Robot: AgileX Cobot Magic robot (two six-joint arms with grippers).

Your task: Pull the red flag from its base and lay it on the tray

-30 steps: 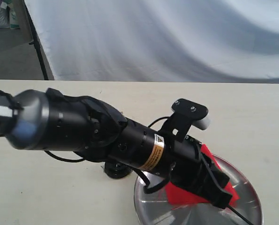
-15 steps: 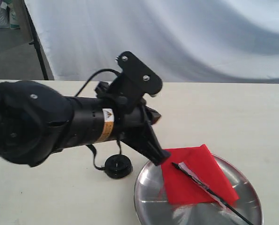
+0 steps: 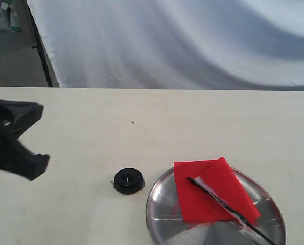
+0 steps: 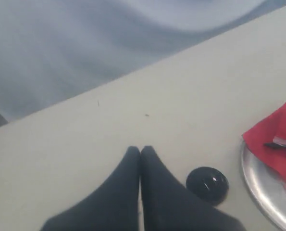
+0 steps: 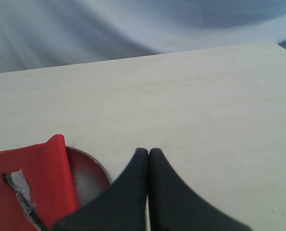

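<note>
The red flag (image 3: 213, 190) lies flat across the middle of the steel tray (image 3: 164, 214), its black stick (image 3: 228, 206) running diagonally over the cloth with a whitish strip beside it. The black base (image 3: 129, 180) stands on the table just left of the tray, with nothing in its hole. My left gripper (image 3: 37, 162) has drawn back to the exterior view's left edge; in the left wrist view the left gripper (image 4: 141, 150) is shut and holds nothing, with the base (image 4: 207, 184) and flag (image 4: 277, 139) off to one side. My right gripper (image 5: 148, 152) is shut and holds nothing, beside the tray (image 5: 87, 175) and the flag (image 5: 34, 185).
A white cloth backdrop (image 3: 182, 41) hangs behind the beige table (image 3: 192, 122). A black stand leg (image 3: 39, 46) rises at the back left beyond the table's far edge.
My left arm has let go of the flag over the tray and swung back to the left, out of most of the view. The flag stays lying on the tray.
</note>
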